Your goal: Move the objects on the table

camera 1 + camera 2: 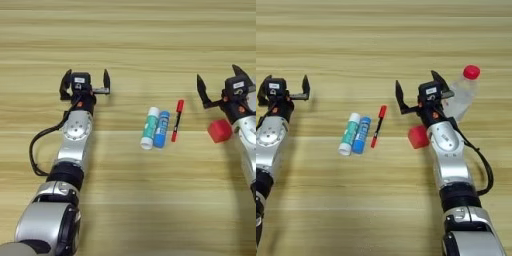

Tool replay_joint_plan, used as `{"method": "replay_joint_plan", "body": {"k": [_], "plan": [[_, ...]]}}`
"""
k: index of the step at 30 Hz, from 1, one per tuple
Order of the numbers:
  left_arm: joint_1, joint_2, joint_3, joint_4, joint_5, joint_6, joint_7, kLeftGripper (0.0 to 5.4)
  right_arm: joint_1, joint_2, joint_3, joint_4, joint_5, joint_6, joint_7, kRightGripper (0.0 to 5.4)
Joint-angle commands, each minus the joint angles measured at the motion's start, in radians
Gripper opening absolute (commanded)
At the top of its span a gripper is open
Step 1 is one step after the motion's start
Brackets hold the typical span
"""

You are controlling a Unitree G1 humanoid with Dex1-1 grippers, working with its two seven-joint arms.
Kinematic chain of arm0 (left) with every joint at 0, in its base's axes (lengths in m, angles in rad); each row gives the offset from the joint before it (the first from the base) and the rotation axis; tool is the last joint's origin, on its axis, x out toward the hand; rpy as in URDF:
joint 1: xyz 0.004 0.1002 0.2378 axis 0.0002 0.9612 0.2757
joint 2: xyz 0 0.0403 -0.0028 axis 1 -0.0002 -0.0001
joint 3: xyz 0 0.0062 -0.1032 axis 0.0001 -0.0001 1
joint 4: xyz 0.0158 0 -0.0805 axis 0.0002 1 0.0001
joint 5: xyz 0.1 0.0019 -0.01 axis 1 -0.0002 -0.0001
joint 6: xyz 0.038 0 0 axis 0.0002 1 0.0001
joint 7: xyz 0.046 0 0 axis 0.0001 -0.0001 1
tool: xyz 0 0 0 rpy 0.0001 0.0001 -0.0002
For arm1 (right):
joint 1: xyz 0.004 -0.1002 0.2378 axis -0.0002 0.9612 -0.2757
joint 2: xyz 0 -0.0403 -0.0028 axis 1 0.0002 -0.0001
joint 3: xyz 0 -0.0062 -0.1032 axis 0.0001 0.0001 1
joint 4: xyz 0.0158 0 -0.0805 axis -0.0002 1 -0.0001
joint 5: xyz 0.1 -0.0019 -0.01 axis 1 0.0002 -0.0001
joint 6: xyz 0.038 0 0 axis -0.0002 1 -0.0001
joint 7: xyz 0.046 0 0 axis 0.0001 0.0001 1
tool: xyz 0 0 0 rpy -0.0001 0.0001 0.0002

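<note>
Both grippers hover with fingers spread wide and empty: the left gripper well left of the objects, the right gripper with its wrist beside the small red cube. Mid-counter, the green-and-white tube and blue tube lie touching, with the red-and-black marker just beside them. The clear bottle looks light and probably slippery; the cube's flat sides seem the easiest grab.

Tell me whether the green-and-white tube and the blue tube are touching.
Touching. In the left eye view the green-and-white tube and the blue tube lie side by side with no wood showing between them.
</note>
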Motion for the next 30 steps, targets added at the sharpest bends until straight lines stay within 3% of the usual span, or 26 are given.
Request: {"method": "replay_joint_plan", "body": {"k": [1, 12, 21, 30], "plan": [[-0.017, 0.002, -0.004, 0.009, 0.012, -0.006, 0.002, 5.40, -0.012, -0.009, -0.002, 0.010, 0.004, -0.007, 0.005, 5.36], [-0.017, 0.003, -0.004, 0.010, 0.012, -0.008, 0.002, 5.40, -0.010, -0.006, -0.003, -0.005, 0.011, -0.019, 0.010, 5.36], [-0.013, 0.002, -0.006, 0.006, 0.013, -0.007, 0.002, 5.40, 0.013, -0.005, -0.021, -0.086, 0.017, -0.156, -0.010, 5.36], [-0.014, 0.002, -0.007, 0.008, 0.014, -0.007, 0.002, 5.40, 0.005, -0.011, -0.108, -0.129, 0.032, -0.245, -0.103, 5.36]]}}
